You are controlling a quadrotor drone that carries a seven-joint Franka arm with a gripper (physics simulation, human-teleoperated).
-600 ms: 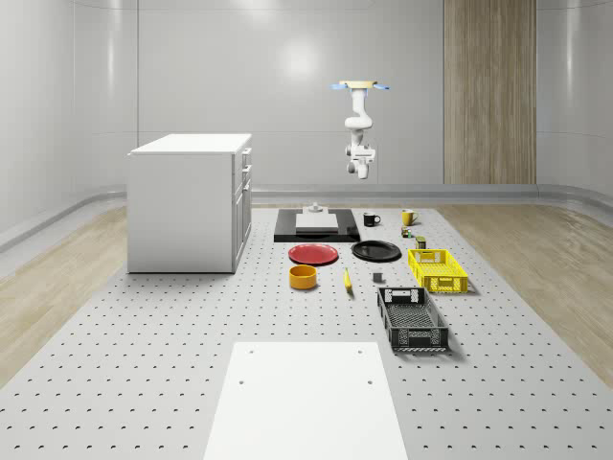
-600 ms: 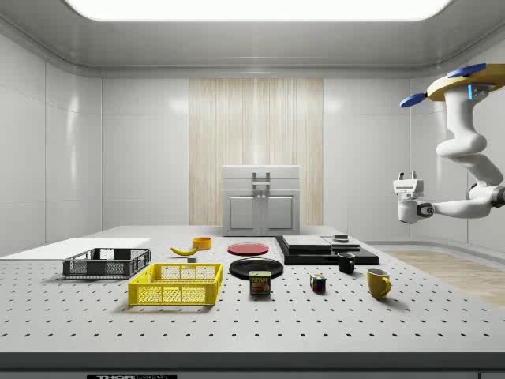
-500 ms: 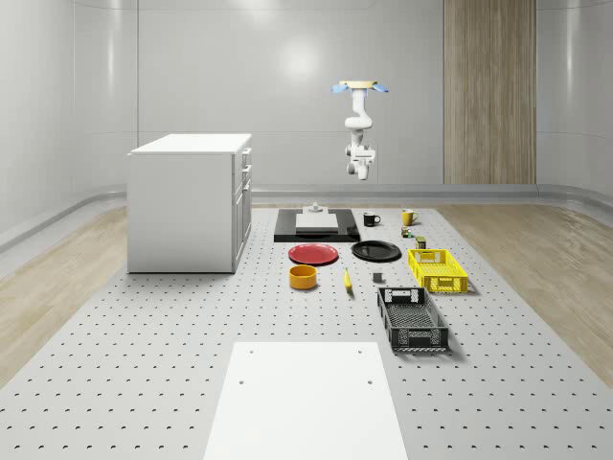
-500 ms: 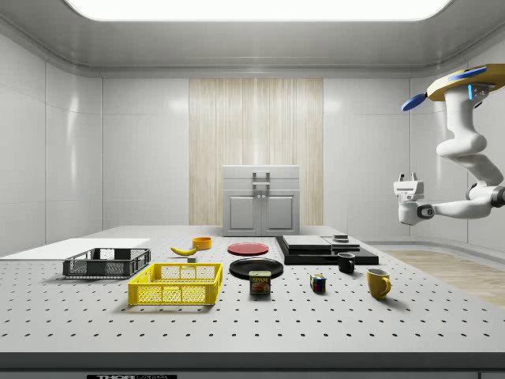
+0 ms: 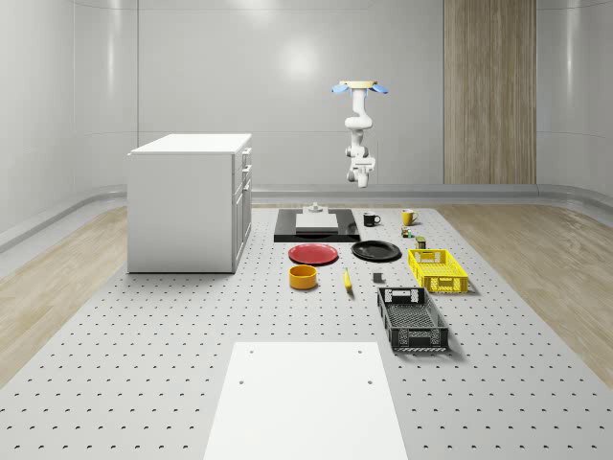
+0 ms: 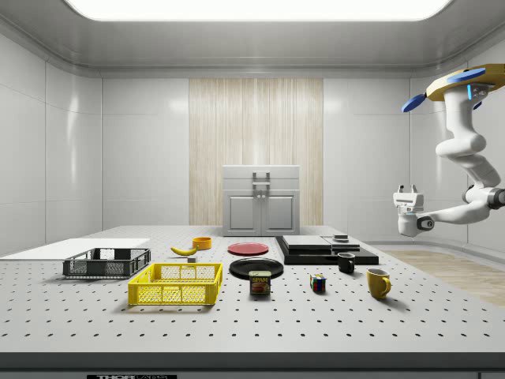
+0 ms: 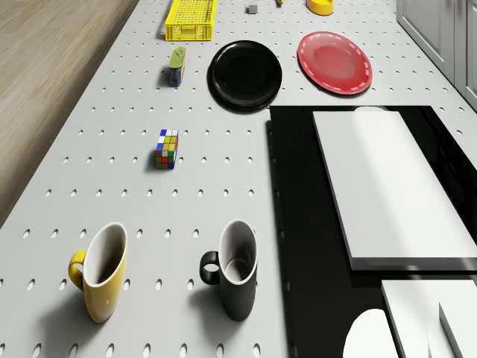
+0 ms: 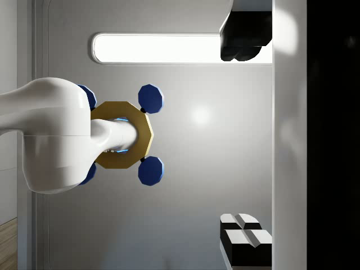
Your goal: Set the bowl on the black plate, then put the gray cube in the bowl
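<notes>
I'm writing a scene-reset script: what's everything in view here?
cabinet: 1, white, on table
slab: 1, black, beside cabinet, bearing white block
plates: red plate, black plate, side by side
bowl: 1, yellow-orange, near red plate
banana: 1, yellow, beside bowl
gray cube: 1, by banana
baskets: yellow basket, black basket
can: 1, near black plate
puzzle cube: 1, multicoloured
mugs: black mug, yellow mug
sheet: 1, white, table's near end
drone: hovering above mugs' end
tool: open, empty, midair

Bowl (image 5: 303, 277) set on surface (image 5: 172, 364) at whole-scene view's left of banana (image 5: 347, 280); plate (image 5: 375, 251) set behind, beside second plate (image 5: 313, 254).
</notes>
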